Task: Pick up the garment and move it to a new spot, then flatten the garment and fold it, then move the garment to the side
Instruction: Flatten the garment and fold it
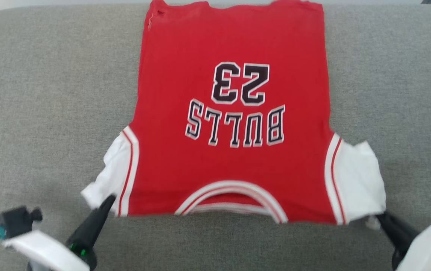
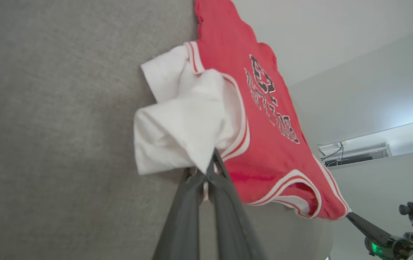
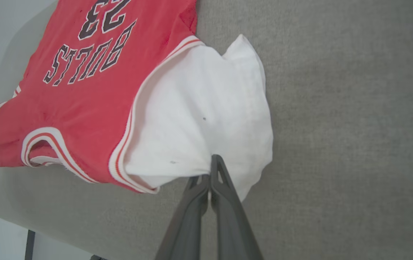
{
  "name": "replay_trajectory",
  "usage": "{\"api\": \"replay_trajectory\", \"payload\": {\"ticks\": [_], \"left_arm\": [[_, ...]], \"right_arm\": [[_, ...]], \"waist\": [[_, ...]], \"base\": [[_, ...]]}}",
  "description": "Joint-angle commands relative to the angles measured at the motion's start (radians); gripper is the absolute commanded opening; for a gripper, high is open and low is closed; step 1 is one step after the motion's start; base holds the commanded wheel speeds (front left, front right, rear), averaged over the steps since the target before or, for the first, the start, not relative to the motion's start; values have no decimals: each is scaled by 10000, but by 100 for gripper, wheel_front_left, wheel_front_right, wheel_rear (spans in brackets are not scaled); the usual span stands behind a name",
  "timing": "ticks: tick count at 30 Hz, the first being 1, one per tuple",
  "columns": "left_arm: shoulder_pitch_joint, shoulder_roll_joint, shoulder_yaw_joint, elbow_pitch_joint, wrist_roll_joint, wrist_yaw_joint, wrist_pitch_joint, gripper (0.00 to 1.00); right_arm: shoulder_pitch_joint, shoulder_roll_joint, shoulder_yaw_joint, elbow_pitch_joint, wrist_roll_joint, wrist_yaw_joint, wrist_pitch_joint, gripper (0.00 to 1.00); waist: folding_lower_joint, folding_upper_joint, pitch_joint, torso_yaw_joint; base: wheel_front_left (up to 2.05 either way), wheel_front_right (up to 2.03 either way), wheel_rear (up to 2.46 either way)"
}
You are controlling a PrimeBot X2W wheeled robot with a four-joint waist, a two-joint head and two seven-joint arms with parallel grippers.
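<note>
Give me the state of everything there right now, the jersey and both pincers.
garment: spread on the grey surface, print up, collar toward the robot, not folded.
left pincer: shut on the bunched white sleeve.
right pincer: shut on the other white sleeve, at its edge.

head view overhead; both wrist views close, sharing garment (image 1: pixel 230 162)

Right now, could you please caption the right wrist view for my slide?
The right gripper pinches the garment by its white sleeve on the grey fabric surface.
</note>
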Motion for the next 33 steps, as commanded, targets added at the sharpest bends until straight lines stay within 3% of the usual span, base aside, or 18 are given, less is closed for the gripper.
{"api": "replay_trajectory", "payload": {"ticks": [1, 8, 15, 21, 30, 32, 33], "left_arm": [[273, 112, 103, 0, 79, 19, -59, 0], [1577, 415, 232, -676, 434, 20, -102, 0], [1570, 35, 214, -587, 753, 19, -112, 0], [1114, -424, -229, -44, 796, 19, -45, 0], [561, -934, -541, 934, 634, 19, -73, 0], [554, -989, -503, 971, 618, 19, -83, 0], [548, -1001, -448, 962, 604, 19, -90, 0]], "right_arm": [[239, 44, -24, -171, 123, 0, 154, 0], [1399, 207, -330, -902, 459, 0, 763, 0], [1294, 283, -305, -527, 365, 0, 694, 0], [679, 27, 208, 937, 432, 0, 544, 0], [34, -575, 1159, 3153, -198, -26, -585, 2], [-142, -685, 1152, 3230, -293, -29, -987, 71], [-197, -773, 1168, 3217, -342, -34, -1119, 100]], "waist": [[0, 0, 27, 0], [0, 0, 69, 61], [0, 0, -90, 145], [0, 0, -82, 191], [0, 0, 37, 268], [0, 0, 41, 264], [0, 0, 49, 265]], "base": [[0, 0, 0], [0, 0, 0], [0, 0, 0], [0, 0, 0], [0, 0, 0], [0, 0, 0], [0, 0, 0]]}}
